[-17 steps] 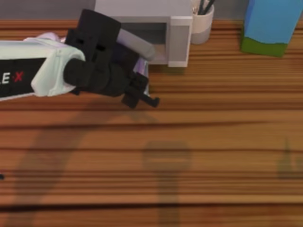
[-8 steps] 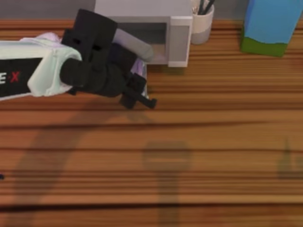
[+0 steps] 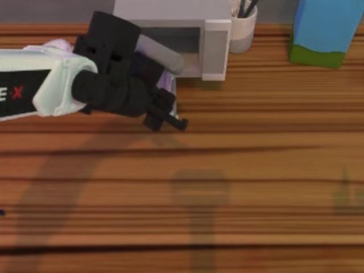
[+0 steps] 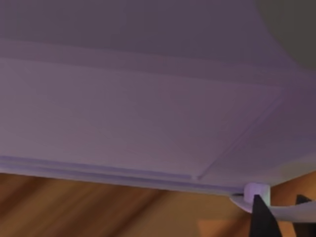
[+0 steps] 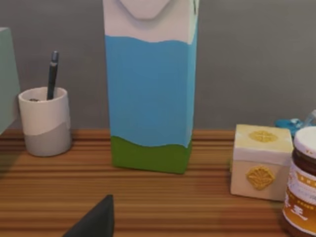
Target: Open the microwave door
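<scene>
The microwave [image 3: 170, 10] stands at the back of the table with its cavity showing beside the grey control strip [image 3: 215, 48]. The microwave door [image 3: 170, 85] is swung out toward the front and is mostly hidden under my left arm. In the left wrist view the door [image 4: 138, 108] fills the picture as a pale lilac-grey panel. My left gripper [image 3: 169, 118] [image 4: 280, 210] is shut on the white handle [image 4: 256, 190] at the door's free edge. My right gripper [image 5: 96, 222] is outside the top view; only a dark tip of it shows in the right wrist view.
A white cup with pens [image 3: 242, 28] [image 5: 44, 121] stands right of the microwave. A blue-and-green carton [image 3: 321, 28] [image 5: 150, 89] is at the back right. Beside it are a cream box [image 5: 261, 160] and a jar [image 5: 302, 182].
My left gripper has shifted slightly to the left with the door handle, swinging the door a little further. It has hardly moved in the last half second.
</scene>
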